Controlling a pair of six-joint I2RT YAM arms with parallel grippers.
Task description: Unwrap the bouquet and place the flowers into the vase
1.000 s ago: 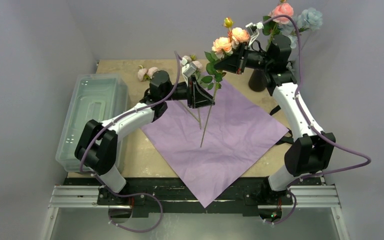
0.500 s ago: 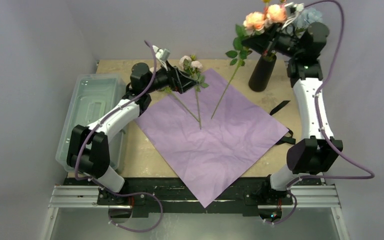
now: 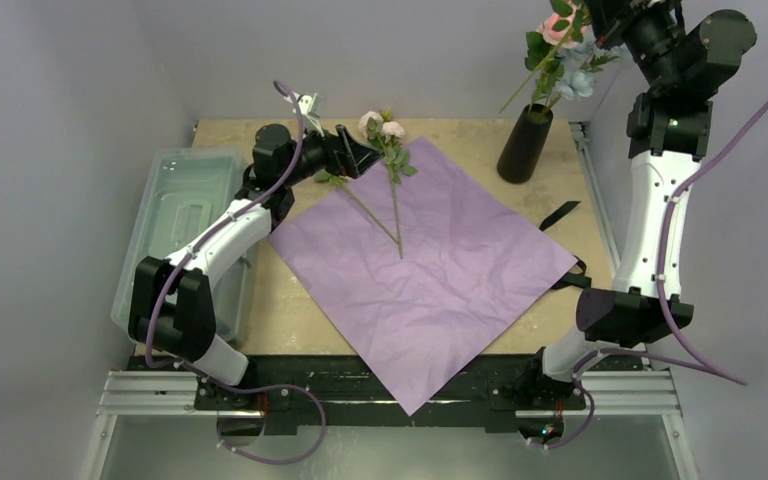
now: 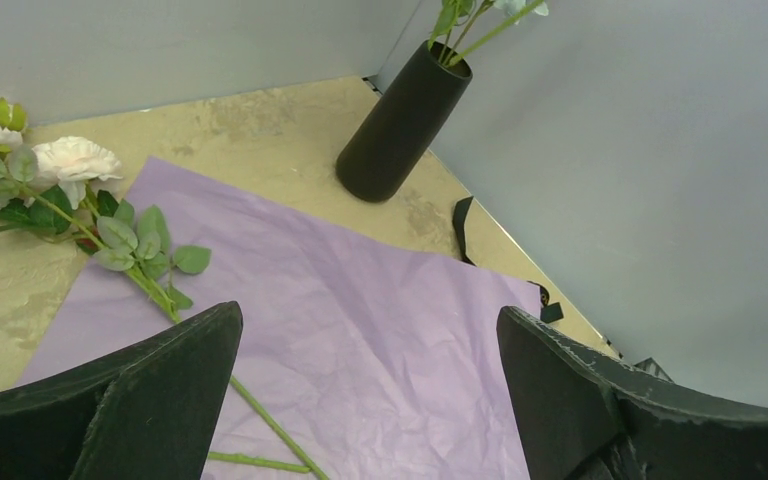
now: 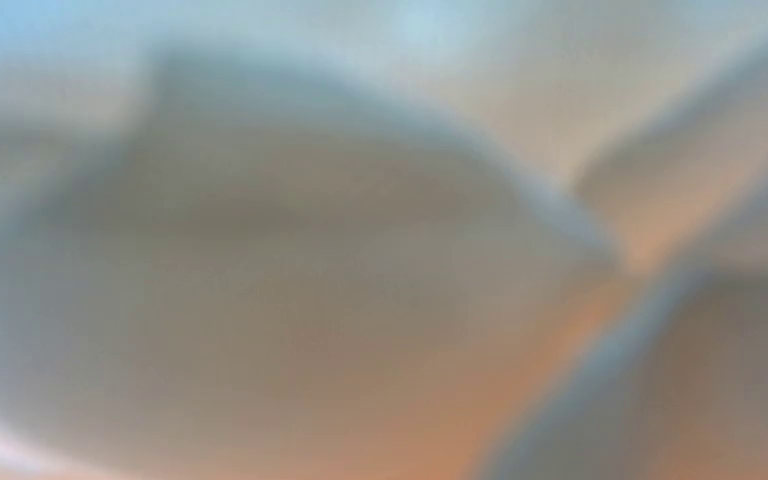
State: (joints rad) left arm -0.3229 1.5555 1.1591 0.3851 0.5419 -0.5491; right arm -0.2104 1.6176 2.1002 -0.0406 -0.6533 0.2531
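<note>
The unwrapped lilac paper [image 3: 440, 280] lies flat on the table. Two pale roses [image 3: 382, 125] rest at its far corner, their green stems [image 3: 396, 215] running down across it. My left gripper [image 3: 358, 152] hovers just left of them, open and holding nothing. The left wrist view shows the same roses [image 4: 70, 158], the black vase [image 4: 400, 125] and the left gripper [image 4: 368, 315] with wide jaws over the paper. The vase [image 3: 525, 145] stands at the back right with pale blue and pink flowers [image 3: 565, 65] in it. My right gripper [image 3: 602, 12] is raised high above it, holding a slanting flower stem [image 3: 520, 92]. Blurred petals fill the right wrist view.
A clear plastic bin [image 3: 185, 230] stands along the table's left edge. The black ribbon [image 3: 560, 214] lies off the paper's right corner, and more of it at the table's right edge. Grey walls close in the back and both sides.
My left gripper has opened, let go of the flower stems and drawn back to the left. The right arm has lifted its flower up and rightward to above the vase.
</note>
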